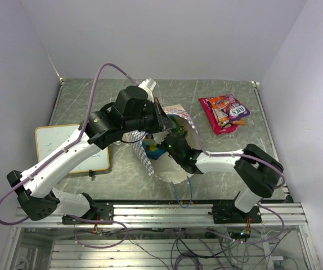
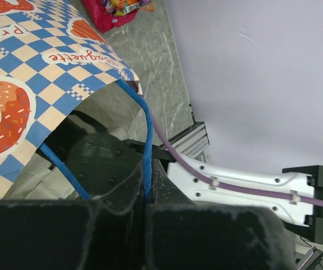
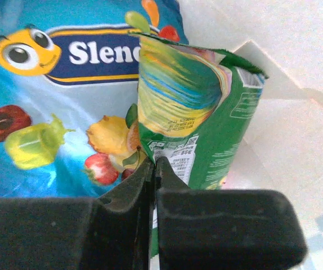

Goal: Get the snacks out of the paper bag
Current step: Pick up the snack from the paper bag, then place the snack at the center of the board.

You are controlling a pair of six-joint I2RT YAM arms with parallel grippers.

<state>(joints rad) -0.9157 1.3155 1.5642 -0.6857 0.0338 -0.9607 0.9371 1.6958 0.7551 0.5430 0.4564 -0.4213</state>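
Observation:
The paper bag (image 1: 175, 169) lies in the middle of the table with its mouth held up. Its blue-and-white checked outside (image 2: 37, 73) fills the upper left of the left wrist view. My left gripper (image 2: 148, 164) is shut on the bag's blue cord handle (image 2: 146, 129), lifting the rim; from above this gripper (image 1: 160, 119) sits at the bag's far edge. My right gripper (image 3: 153, 166) is inside the bag, shut on the edge of a green snack packet (image 3: 206, 124). A blue packet (image 3: 49, 95) lies beside it. Outside the bag, a magenta-pink packet (image 1: 213, 119) lies on the table with an orange one (image 1: 224, 104) on it.
A white writing board (image 1: 71, 147) lies on the table at the left, partly under the left arm. The right arm's forearm (image 1: 218, 163) reaches from the near right into the bag. Pale walls close the table on three sides.

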